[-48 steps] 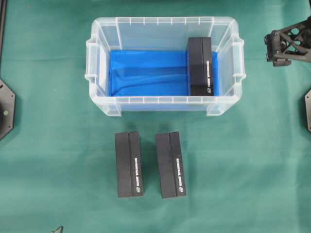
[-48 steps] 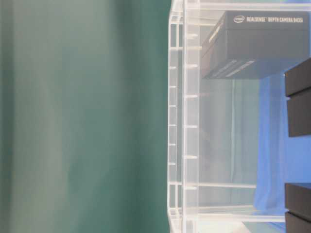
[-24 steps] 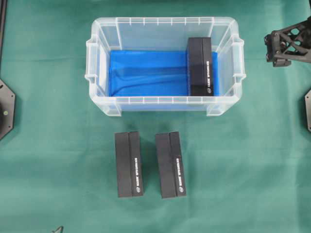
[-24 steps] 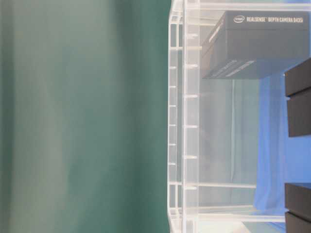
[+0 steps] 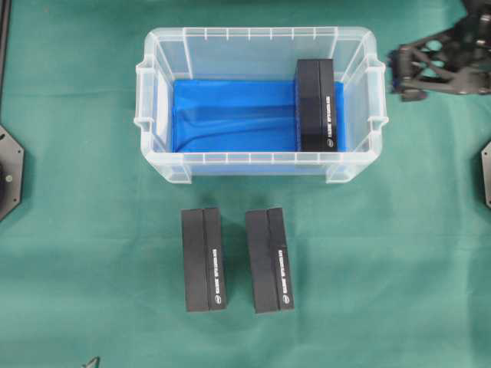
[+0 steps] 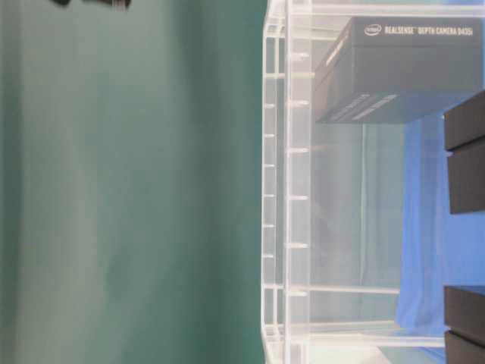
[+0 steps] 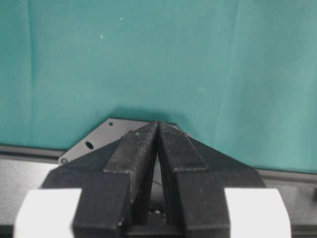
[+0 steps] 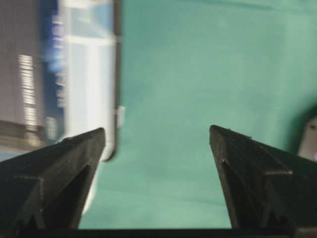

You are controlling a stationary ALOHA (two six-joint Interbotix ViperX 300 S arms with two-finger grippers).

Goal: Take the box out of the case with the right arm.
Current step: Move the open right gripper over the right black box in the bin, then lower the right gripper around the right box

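Note:
The case [image 5: 261, 162], a clear bin with a blue lining, stands at the top middle of the green cloth. One black box [image 5: 317, 105] lies inside it against the right end wall, and it shows through the clear wall [image 6: 288, 197] as the box [image 6: 402, 68] in the table-level view. My right gripper [image 5: 400, 74] hovers just right of the case's right rim, open and empty. In the right wrist view the gripper [image 8: 157, 136] spans bare cloth, with the blurred case [image 8: 94, 74] at the left. My left gripper [image 7: 158, 125] is shut over bare cloth, its fingertips touching.
Two more black boxes [image 5: 204, 259] [image 5: 269, 259] lie side by side on the cloth in front of the case. Black base plates sit at the left edge [image 5: 9, 172] and the right edge [image 5: 486, 172].
My right gripper has moved left toward the case's right rim, still open. A dark blur of it now shows at the top of the table-level view. Nothing else has moved.

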